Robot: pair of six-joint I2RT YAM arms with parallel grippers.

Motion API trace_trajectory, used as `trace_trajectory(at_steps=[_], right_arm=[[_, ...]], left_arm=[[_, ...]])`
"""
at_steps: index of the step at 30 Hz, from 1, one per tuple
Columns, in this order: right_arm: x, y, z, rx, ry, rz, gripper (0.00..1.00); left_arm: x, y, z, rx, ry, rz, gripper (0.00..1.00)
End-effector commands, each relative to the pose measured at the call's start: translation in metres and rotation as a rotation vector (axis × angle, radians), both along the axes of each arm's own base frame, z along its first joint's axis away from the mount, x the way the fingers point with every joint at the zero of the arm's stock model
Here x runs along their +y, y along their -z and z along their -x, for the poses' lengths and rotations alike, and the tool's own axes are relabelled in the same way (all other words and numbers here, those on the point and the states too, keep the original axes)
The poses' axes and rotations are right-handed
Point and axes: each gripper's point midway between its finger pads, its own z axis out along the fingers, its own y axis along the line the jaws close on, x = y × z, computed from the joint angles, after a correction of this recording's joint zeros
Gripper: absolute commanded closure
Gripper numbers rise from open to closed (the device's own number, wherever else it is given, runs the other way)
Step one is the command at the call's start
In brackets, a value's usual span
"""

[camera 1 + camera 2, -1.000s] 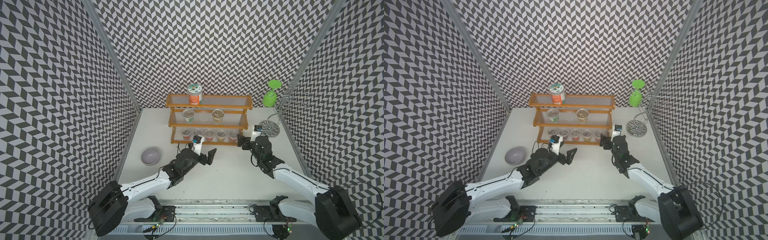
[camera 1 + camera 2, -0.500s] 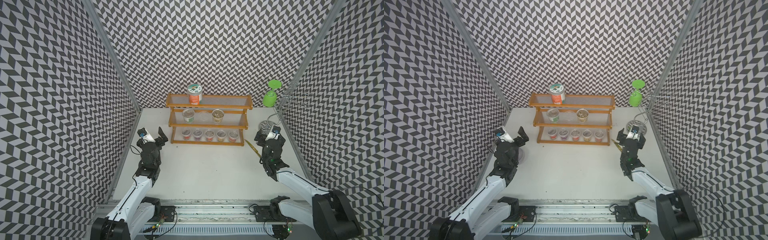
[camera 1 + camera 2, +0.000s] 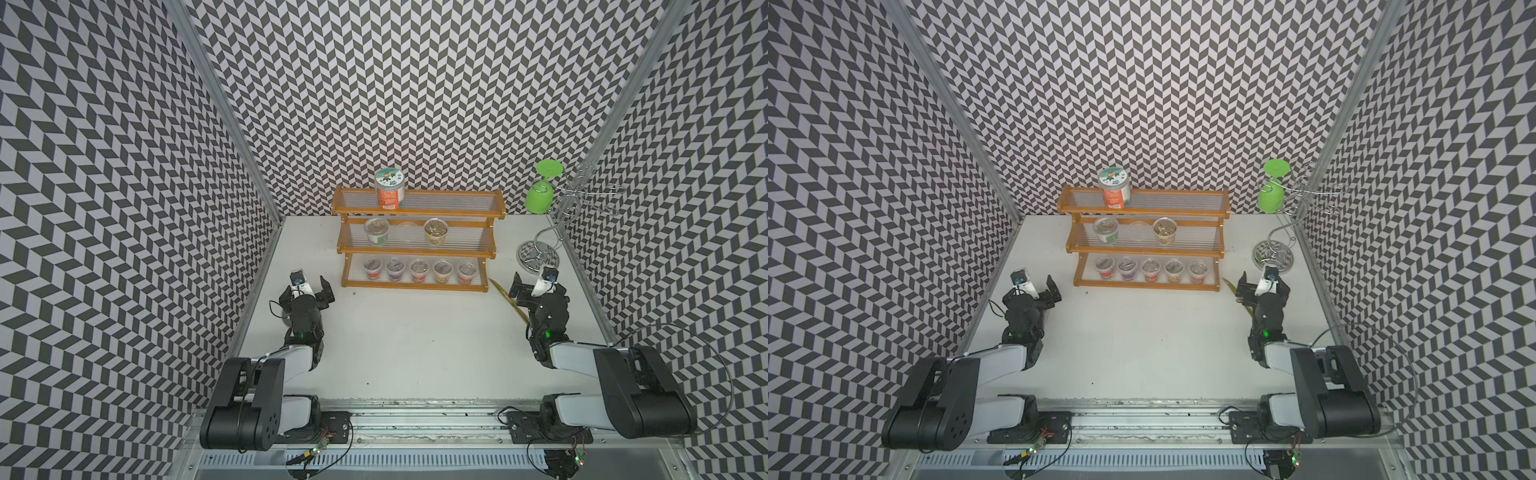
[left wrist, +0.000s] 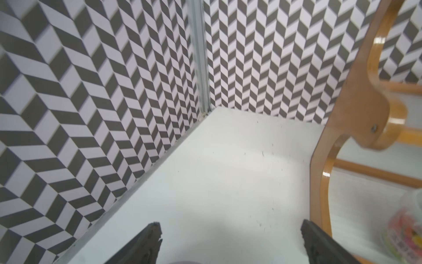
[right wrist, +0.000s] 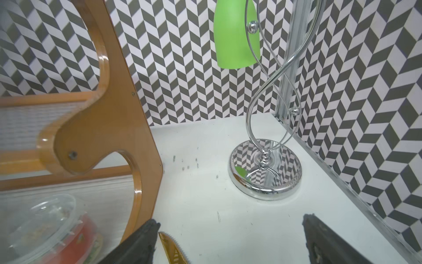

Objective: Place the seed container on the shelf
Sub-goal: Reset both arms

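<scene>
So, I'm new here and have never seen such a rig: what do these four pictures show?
Two black-and-white robot arms, left and right, are mounted at the near edge of a white table. Two pictures look down from overhead; two come from cameras on the arms' wrists. The left gripper and right gripper are open and hold nothing. At the back stands a three-tier orange-brown wooden shelf carrying small clear tubs and a tall orange-labelled jar. Beside it, a chrome wire stand holds a green upside-down glass. A gold serrated knife lies by the right gripper.

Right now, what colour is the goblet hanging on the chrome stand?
The goblet is bright green, clearest in the right wrist view.
</scene>
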Motion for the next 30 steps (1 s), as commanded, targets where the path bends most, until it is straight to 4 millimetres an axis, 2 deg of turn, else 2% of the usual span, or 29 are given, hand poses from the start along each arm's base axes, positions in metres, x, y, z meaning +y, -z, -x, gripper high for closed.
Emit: trace_trajectory(at_steps=[1, 4, 7, 9, 11, 13, 14, 19, 20, 30], right_arm=[[0.024, -0.023, 0.000, -0.133, -0.164, 0.004, 0.00], [0.020, -0.015, 0.017, -0.183, -0.143, -0.002, 0.00], [0.013, -0.021, 0.025, -0.251, -0.098, -0.013, 0.01], [0.010, -0.014, 0.018, -0.200, -0.083, -0.018, 0.01], [0.001, -0.006, 0.005, -0.140, -0.023, -0.043, 0.01], [0.000, 0.005, -0.002, -0.078, 0.020, -0.034, 0.01], [-0.001, -0.005, -0.010, -0.102, 0.033, -0.030, 0.01], [0.000, -0.015, -0.007, -0.164, 0.032, -0.026, 0.01], [-0.001, -0.007, 0.000, -0.149, 0.032, -0.026, 0.01], [0.000, -0.006, 0.000, -0.144, 0.031, -0.023, 0.00]], left_arm=[[-0.017, -0.034, -0.011, -0.149, 0.127, -0.028, 0.00], [-0.027, -0.031, -0.013, -0.176, 0.204, 0.004, 0.00], [-0.032, -0.020, -0.008, -0.215, 0.247, -0.010, 0.00], [-0.033, -0.025, -0.009, -0.231, 0.249, -0.012, 0.00], [-0.022, -0.013, -0.019, -0.161, 0.187, 0.026, 0.00], [-0.020, -0.015, -0.022, -0.169, 0.165, 0.014, 0.00], [-0.020, -0.012, -0.024, -0.148, 0.160, 0.024, 0.00], [-0.022, -0.014, -0.021, -0.159, 0.163, 0.014, 0.00], [-0.022, -0.015, -0.021, -0.163, 0.162, 0.011, 0.00], [-0.025, -0.012, -0.025, -0.142, 0.154, -0.006, 0.00]])
